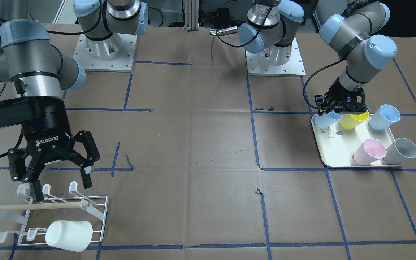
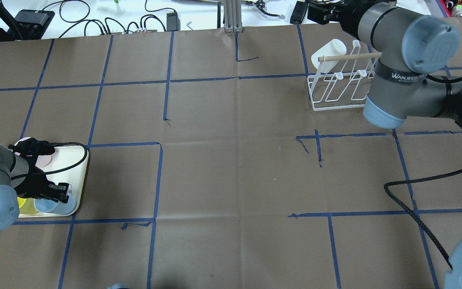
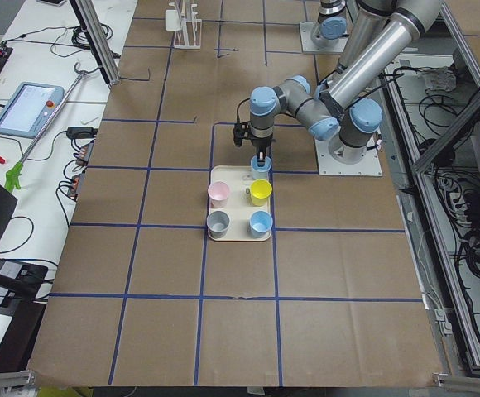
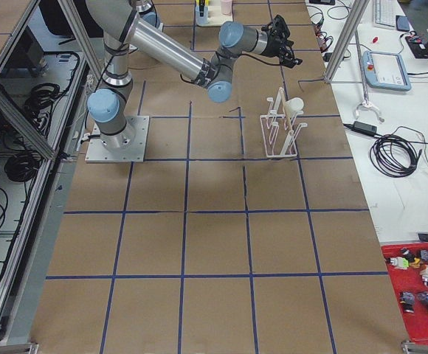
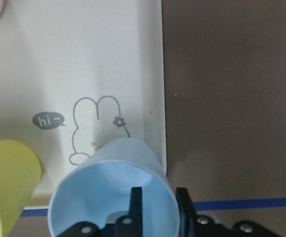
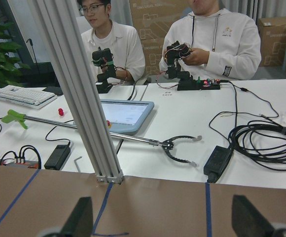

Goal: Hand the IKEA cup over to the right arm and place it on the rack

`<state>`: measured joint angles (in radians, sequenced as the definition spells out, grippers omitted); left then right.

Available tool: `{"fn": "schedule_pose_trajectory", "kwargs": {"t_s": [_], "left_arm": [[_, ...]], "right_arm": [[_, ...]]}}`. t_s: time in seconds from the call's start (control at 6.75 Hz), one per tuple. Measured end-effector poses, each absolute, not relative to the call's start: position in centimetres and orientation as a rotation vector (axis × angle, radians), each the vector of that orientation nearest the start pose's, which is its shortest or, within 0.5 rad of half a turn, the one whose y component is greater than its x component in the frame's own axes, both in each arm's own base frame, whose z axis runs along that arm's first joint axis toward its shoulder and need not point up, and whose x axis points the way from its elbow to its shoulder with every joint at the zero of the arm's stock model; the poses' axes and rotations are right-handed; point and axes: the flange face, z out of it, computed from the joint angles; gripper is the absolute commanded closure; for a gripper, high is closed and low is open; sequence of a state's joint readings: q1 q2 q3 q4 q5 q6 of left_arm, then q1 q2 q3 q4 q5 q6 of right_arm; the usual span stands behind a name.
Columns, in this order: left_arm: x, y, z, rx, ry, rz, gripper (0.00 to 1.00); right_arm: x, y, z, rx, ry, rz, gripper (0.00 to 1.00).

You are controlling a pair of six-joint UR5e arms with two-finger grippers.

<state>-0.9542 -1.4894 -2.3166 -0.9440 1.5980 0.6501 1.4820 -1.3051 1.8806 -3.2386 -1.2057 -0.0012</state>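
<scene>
A light-blue cup (image 1: 328, 120) stands upright between my left gripper's fingers in the near corner of a white tray (image 1: 338, 153). In the left wrist view one finger (image 5: 135, 202) is inside the cup's rim (image 5: 113, 197) and the other outside, closing on its wall. My right gripper (image 1: 61, 187), a black ROBOTIQ claw, is open and empty high up to one side of the white wire rack (image 1: 96, 213) with its wooden dowel (image 1: 31, 207). A white cup (image 1: 69, 235) sits on a rack prong. The rack also shows in the overhead view (image 2: 337, 94).
Yellow (image 1: 354, 120), light-blue (image 1: 384, 117), pink (image 1: 369, 151) and grey (image 1: 401, 151) cups stand upright on the tray. A black cable (image 2: 415, 208) loops over the table by the right arm. An aluminium post (image 6: 79, 98) and two operators stand beyond the table's far edge.
</scene>
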Motion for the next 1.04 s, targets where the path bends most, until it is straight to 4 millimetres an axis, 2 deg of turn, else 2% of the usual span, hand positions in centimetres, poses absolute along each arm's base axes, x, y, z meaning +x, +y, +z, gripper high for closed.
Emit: {"fn": "schedule_pose_trajectory", "kwargs": {"t_s": [0.15,0.3,0.59,0.74,0.89,1.04], "left_arm": [[11.5,-38.7,25.8,0.051,3.123,0.036,1.0],[12.3,-40.2,28.6,0.052,3.111,0.01,1.0],[13.6,-44.1,37.0,0.082,3.125,0.027,1.0],[13.4,-46.4,41.4,0.122,3.134,0.037,1.0],[12.9,-48.9,44.4,0.175,3.141,0.022,1.0],[12.2,-51.6,46.1,0.235,3.169,-0.037,1.0]], "right_arm": [[13.4,-56.5,40.4,-0.064,2.42,-1.422,0.0],[14.2,-54.5,40.2,0.142,2.361,-1.32,0.0],[14.6,-50.6,39.8,0.533,2.183,-1.153,0.0],[14.7,-48.6,38.9,0.672,2.085,-1.099,0.0],[14.7,-46.6,37.8,0.795,1.977,-1.05,0.0],[14.8,-45.0,36.8,0.896,1.87,-1.002,0.0]]}}
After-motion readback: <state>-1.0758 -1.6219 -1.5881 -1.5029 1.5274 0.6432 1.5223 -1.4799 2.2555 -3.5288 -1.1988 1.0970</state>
